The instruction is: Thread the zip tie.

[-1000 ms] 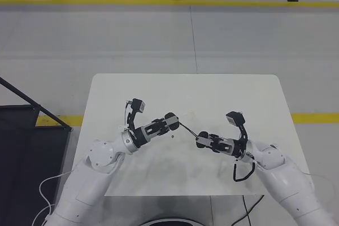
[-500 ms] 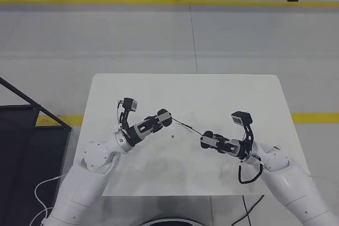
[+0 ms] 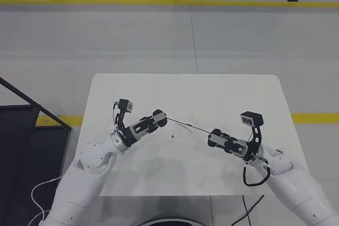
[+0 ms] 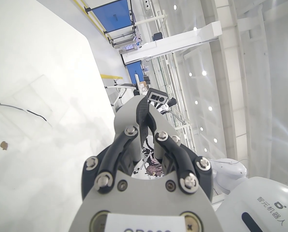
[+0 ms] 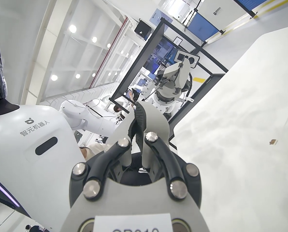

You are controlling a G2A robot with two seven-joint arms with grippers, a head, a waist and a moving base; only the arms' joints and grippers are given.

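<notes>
- Both claws have backed away from each other since a second ago, so a longer stretch of the thin black plastic zip tie (image 3: 187,126) now shows between them, pulled out pretty much straight.
- Closest to the robot is the right claw (image 3: 213,137), pinched tight on one end of the tie. Its own wrist cam shows the ribbed pads (image 5: 138,117) pressed together, and the exact grip spot is hidden behind them.
- Nearer the left claw, on the tabletop under the tie, sits a tiny brown speck (image 3: 172,135). It's too small to say what it is.
- A bit farther out is the left claw (image 3: 160,118), clamped on the other end. From its wrist cam the fingers meet at the tips and the tie is tucked out of sight.
- Past that, the left wrist cam picks up a thin dark line (image 4: 23,109) on the table, by a see-through plastic sheet (image 4: 37,90). I honestly can't tell if it's the tie's shadow or something lying there.
- All of this is over a white rectangular table (image 3: 237,90), and the arms cover part of its near edge.
</notes>
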